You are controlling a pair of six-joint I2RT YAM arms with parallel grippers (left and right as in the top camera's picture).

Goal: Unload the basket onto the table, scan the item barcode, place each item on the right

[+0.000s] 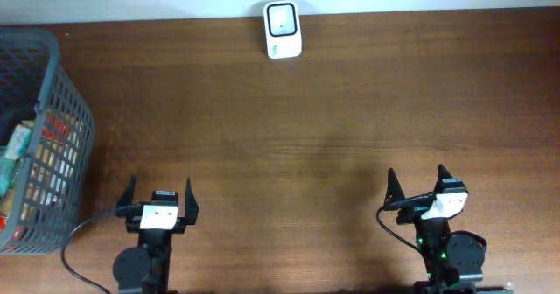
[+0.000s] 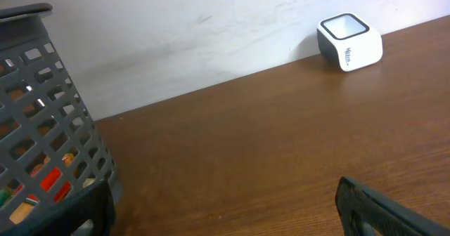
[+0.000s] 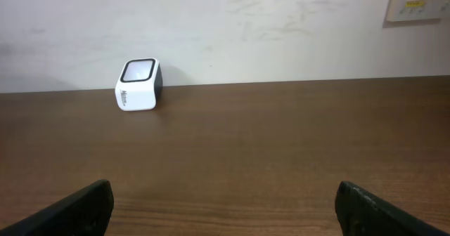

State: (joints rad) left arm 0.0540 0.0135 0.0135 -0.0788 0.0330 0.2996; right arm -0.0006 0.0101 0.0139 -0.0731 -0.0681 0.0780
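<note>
Matt, smooth wood-grain table top (image 1: pixel 332 110), glossy white plastic scanner (image 1: pixel 283 30) at its far edge, matt grey plastic lattice basket (image 1: pixel 61 145) at its left edge.

Clear table (image 1: pixel 332 110) up to scanner (image 1: pixel 283 30); basket (image 1: pixel 63 154) likely blocks left

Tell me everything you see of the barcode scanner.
The barcode scanner is a small white box with rounded corners, seemingly plastic, dark on one side, with a dark-framed pale window facing up and dark print on its front. It stands upright on the wooden table at the far edge near the white wall; only the table visibly touches it.
</note>
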